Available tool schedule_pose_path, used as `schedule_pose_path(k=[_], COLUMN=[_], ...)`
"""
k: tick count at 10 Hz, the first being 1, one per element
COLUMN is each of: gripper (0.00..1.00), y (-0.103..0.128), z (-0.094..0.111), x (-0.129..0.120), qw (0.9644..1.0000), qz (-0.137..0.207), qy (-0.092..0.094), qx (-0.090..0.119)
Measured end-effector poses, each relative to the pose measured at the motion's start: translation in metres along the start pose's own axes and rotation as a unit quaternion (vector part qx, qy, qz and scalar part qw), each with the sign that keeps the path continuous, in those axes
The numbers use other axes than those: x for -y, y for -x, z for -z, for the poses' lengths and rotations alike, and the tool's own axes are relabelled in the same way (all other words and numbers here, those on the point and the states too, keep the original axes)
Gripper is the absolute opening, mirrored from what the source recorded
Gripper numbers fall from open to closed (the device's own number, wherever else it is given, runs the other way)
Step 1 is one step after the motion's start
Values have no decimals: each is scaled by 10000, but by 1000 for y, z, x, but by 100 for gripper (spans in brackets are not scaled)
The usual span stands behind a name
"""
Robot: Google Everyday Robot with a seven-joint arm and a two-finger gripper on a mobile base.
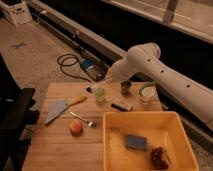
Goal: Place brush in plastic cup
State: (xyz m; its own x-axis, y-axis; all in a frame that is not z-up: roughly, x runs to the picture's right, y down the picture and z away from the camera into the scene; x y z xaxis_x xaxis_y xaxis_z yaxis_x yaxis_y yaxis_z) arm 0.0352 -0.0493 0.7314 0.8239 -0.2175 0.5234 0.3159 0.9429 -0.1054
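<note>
My gripper (102,85) is at the end of the white arm, which reaches in from the right. It hangs well above the rim of the pale green plastic cup (101,95), which stands upright at the back middle of the wooden table (55,150). The gripper is shut on the brush (90,89). A short dark and whitish piece of the brush sticks out to the left, off the table. The rest of the brush is hidden by the gripper and the cup.
A small dark cup (125,87) and a clear cup with a green thing (146,93) stand right of the plastic cup. A dark and white bar (121,105) lies in front. A yellow-handled scraper (60,107), fork (82,119) and orange fruit (75,128) lie left. A yellow bin (112,145) holds a blue sponge (135,142).
</note>
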Motion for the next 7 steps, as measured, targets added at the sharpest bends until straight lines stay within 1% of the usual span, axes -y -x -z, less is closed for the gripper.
schedule_pose_path(k=[1, 3, 4, 5, 6, 7], gripper=[0, 0, 0, 0, 0, 0], y=[-7, -27, -34, -39, -49, -57], z=[-6, -29, -36, -42, -47, -49], x=[0, -6, -6, -5, -6, -8], qw=[9999, 9990, 9985, 9978, 9965, 9955], qz=[-110, -365, -457, -547, -691, -798], qy=[-12, 8, 2, -4, -38, -68], qx=[72, 250, 314, 379, 463, 504])
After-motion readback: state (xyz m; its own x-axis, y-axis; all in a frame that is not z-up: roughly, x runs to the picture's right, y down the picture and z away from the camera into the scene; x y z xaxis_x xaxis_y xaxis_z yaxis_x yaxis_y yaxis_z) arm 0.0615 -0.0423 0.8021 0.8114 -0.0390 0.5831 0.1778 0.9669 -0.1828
